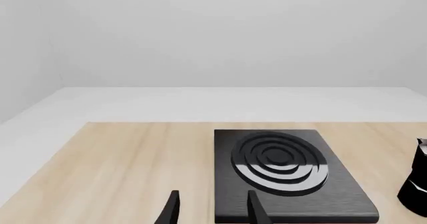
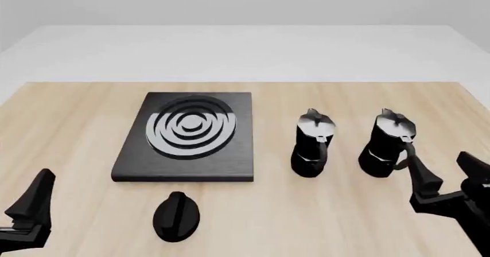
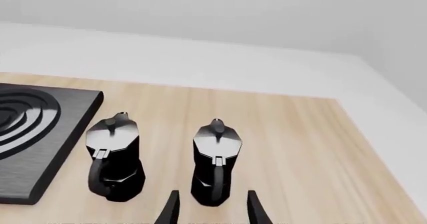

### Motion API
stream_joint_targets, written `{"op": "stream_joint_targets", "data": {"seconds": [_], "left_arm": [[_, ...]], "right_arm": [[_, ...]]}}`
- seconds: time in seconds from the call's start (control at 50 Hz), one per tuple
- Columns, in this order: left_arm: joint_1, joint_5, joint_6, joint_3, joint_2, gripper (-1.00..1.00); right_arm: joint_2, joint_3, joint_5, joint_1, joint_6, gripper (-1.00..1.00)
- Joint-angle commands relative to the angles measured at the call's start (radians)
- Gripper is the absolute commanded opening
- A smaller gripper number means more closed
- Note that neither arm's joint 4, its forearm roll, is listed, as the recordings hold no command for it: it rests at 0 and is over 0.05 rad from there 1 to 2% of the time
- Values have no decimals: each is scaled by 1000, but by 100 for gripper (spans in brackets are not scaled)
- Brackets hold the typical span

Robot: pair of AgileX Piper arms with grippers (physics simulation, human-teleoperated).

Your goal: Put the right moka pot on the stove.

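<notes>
**Pot still on the table**

Right gripper, fingers spread and empty, sits just in front of the black faceted right moka pot with shiny grey lid, upright on the wooden table, apart from the flat black ringed stove. Left gripper likewise spread, empty.

1. Bright, even, diffuse light; renders sharp throughout, no blur or edge distortion.
2. The flat black square stove with silver-grey rings shows soft sheen.
3. Only faint shadows beside it on the pale wooden table.
</notes>
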Motion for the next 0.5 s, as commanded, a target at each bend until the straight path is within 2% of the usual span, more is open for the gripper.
{"op": "stream_joint_targets", "data": {"seconds": [0.02,0.2,0.38,0.5], "left_arm": [[0,0,0,0,-1,100],[0,0,0,0,1,100],[0,0,0,0,0,100],[0,0,0,0,0,100]], "right_arm": [[170,5,-125,25,7,100],[235,-7,-172,13,-5,100],[321,3,-251,15,20,100],[362,-17,-267,13,11,100]]}}
